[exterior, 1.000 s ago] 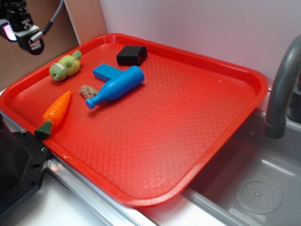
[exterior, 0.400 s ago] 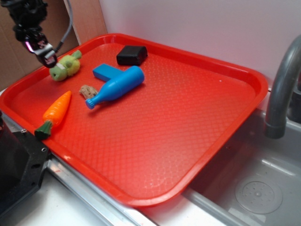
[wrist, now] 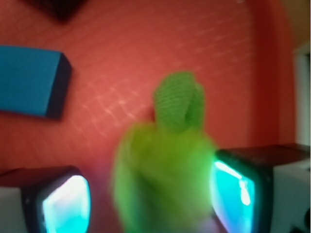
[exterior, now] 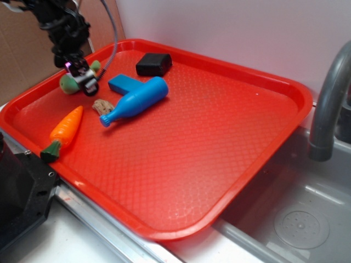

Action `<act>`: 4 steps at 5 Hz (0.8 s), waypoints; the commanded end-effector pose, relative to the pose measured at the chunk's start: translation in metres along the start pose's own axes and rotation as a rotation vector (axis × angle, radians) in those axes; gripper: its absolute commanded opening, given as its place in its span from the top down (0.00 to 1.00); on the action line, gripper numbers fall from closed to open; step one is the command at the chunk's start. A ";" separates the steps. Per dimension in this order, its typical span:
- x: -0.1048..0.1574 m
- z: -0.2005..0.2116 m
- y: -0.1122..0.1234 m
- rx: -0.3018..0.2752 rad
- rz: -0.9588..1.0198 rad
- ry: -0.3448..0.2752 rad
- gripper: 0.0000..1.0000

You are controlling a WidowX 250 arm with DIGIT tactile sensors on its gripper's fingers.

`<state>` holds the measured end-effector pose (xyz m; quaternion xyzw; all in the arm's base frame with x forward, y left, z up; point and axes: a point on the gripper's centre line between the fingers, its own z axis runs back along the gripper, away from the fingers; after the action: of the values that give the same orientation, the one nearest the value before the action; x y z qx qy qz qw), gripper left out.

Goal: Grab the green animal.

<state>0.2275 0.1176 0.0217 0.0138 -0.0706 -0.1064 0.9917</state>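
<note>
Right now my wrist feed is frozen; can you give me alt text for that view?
A blurry green plush animal fills the lower middle, sitting between the two fingers of the open pincer, closer to the right finger, whose pads glow cyan. Beneath is the red tray, with a blue block at left and a dark object's corner at the top edge.

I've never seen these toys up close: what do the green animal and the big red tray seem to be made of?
The green animal looks like soft plush fabric: the wrist view shows a fuzzy outline and a woven mesh texture on its ear. The red tray appears to be hard molded plastic, semi-glossy, with a fine embossed diamond pattern and a smooth raised rim catching light. Both are judged by look only.
</note>
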 end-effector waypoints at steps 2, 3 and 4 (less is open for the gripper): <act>-0.001 -0.004 -0.046 0.039 -0.054 0.023 1.00; -0.010 0.030 -0.061 0.040 -0.040 0.013 1.00; 0.019 0.077 -0.062 0.055 -0.011 -0.016 1.00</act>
<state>0.2111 0.0541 0.0857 0.0341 -0.0613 -0.0977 0.9927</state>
